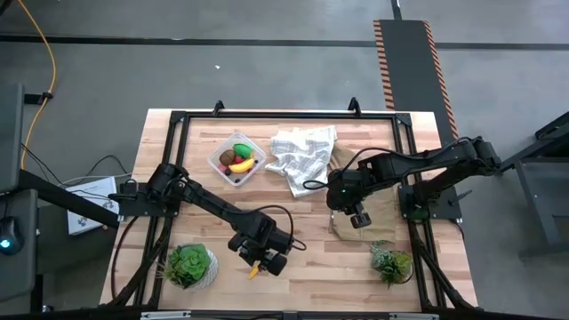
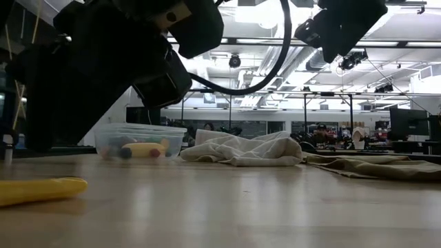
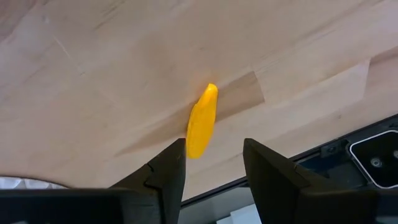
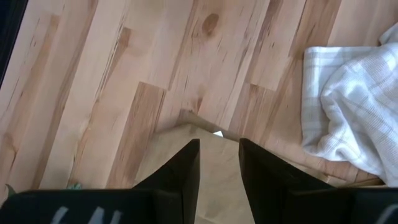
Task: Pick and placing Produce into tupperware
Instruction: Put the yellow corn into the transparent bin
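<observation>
The tupperware (image 1: 237, 160) stands at the table's far left of centre and holds several produce pieces, among them a green oval and a yellow piece (image 2: 143, 149). One yellow banana-like piece (image 1: 255, 271) lies flat on the wood near the front edge (image 3: 202, 121) (image 2: 38, 191). My left gripper (image 3: 214, 155) hovers open just above it, the banana beyond its fingertips and beside one finger, with nothing between the fingers. My right gripper (image 4: 217, 162) hangs open above a tan sheet (image 4: 186, 134) right of centre (image 1: 357, 220).
A white checked cloth (image 1: 302, 156) lies crumpled beside the tupperware. Two potted plants stand near the front, one at the left (image 1: 189, 265) and one at the right (image 1: 391, 262). The black frame rail (image 3: 348, 143) runs along the front edge close to the banana.
</observation>
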Action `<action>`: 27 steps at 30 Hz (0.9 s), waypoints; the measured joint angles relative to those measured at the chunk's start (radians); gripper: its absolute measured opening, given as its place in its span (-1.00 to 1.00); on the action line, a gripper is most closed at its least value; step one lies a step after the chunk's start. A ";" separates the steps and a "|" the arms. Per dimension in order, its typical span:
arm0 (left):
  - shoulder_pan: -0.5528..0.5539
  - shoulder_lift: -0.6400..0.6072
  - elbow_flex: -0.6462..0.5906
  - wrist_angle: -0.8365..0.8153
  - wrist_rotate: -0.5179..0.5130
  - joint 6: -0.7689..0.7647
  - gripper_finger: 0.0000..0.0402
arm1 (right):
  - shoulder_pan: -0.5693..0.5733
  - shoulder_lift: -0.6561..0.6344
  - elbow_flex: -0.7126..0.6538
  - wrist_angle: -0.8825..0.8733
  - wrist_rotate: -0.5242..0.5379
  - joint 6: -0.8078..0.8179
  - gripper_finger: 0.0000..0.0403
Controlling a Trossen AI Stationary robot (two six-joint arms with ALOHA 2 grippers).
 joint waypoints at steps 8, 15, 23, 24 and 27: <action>0.000 0.000 0.000 -0.007 -0.020 0.020 -0.25 | 0.000 0.000 0.000 0.009 0.000 0.000 -0.49; 0.000 0.000 0.000 -0.013 -0.035 0.025 -0.25 | 0.000 0.000 0.000 0.022 0.000 0.003 -0.49; 0.000 0.000 0.000 -0.013 -0.033 0.046 -0.25 | 0.000 0.000 0.000 0.024 0.000 0.003 -0.49; 0.000 0.000 0.000 -0.013 -0.036 0.046 -0.25 | 0.000 0.000 0.000 0.027 0.000 0.003 -0.49; 0.000 0.000 0.000 -0.013 -0.036 0.053 -0.25 | 0.000 0.000 0.000 0.034 0.000 0.003 -0.49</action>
